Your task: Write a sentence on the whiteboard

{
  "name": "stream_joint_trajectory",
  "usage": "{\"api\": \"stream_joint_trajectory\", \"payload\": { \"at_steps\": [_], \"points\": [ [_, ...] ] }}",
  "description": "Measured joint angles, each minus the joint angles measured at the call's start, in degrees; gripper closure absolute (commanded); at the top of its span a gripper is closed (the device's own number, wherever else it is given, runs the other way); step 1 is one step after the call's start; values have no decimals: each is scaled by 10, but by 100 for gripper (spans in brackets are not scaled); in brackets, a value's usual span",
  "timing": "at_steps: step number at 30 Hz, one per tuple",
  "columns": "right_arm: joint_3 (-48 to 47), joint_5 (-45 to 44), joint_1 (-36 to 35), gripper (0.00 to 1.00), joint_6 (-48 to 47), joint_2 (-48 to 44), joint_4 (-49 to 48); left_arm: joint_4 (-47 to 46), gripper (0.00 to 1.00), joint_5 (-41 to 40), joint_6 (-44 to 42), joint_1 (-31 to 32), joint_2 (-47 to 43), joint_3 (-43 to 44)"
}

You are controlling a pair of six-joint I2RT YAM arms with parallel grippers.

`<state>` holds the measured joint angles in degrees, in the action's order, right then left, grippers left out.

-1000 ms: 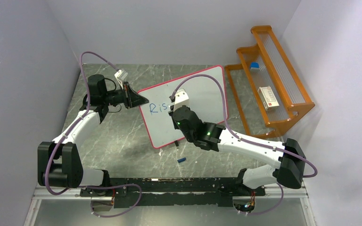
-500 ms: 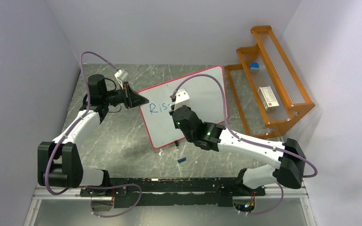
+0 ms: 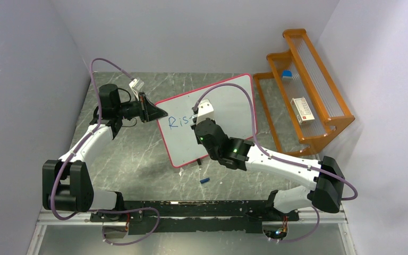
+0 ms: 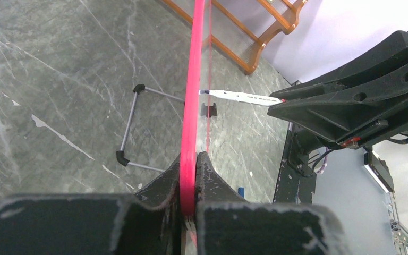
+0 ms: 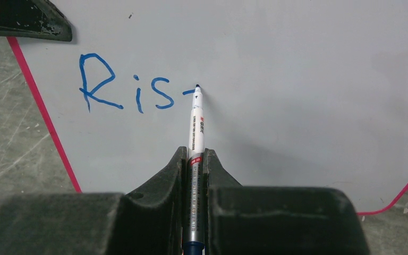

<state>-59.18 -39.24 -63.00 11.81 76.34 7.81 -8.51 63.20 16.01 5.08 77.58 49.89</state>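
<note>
The whiteboard [image 3: 234,103], white with a pink-red frame, stands tilted on the table. My left gripper [image 3: 162,113] is shut on the board's left edge, and the red frame [image 4: 194,79] sits pinched between the jaws of that gripper [image 4: 191,159]. My right gripper [image 5: 195,154] is shut on a white-and-silver marker [image 5: 196,122] whose tip touches the board. The sentence [image 5: 133,87] reads "Ris" in blue, followed by a short horizontal stroke at the tip. From the left wrist view the marker [image 4: 239,96] meets the board edge-on.
An orange rack [image 3: 319,133] stands at the right, holding a small blue item [image 3: 287,74] and a white box [image 3: 303,110]. A blue cap [image 3: 205,181] lies on the table in front of the board. The board's wire stand [image 4: 133,127] rests behind it.
My right gripper has shifted slightly to the right along the board with the marker. The left gripper has not moved.
</note>
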Motion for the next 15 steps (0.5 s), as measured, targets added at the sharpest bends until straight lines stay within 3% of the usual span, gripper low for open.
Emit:
{"api": "stream_joint_trajectory", "payload": {
  "at_steps": [15],
  "points": [
    [-4,13,2,100,-17,3,-12,0,95,0,0,0,0,0]
  ]
}}
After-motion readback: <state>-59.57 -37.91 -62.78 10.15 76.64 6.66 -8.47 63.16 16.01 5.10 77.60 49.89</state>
